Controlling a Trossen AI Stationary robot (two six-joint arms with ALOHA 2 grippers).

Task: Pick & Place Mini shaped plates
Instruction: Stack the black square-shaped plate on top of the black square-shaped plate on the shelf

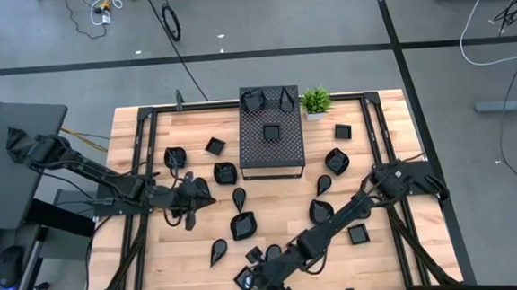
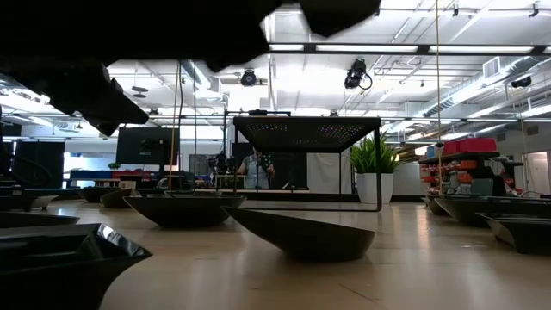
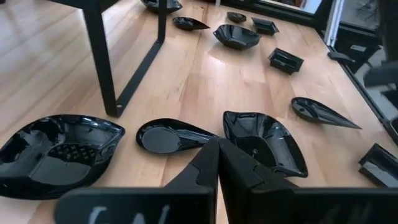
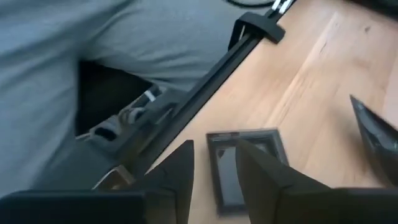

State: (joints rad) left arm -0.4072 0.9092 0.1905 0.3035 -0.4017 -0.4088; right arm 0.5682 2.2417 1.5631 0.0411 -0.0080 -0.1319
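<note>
My right gripper (image 1: 249, 280) low at the table's (image 1: 392, 263) near edge over a small square plate (image 1: 246, 278), my left gripper (image 1: 203, 193) mid-table beside a leaf plate (image 1: 225, 173), black perforated box (image 1: 272, 142) at the far side, potted plant (image 1: 315, 100) next to it, more plates scattered around.

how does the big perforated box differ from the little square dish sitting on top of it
The perforated box is large, rectangular, dotted with holes and raised on thin legs; the square dish is tiny, glossy, solid and shallow. The box stands on the wooden table, while the dish rests on the box's top. Both are black.
</note>
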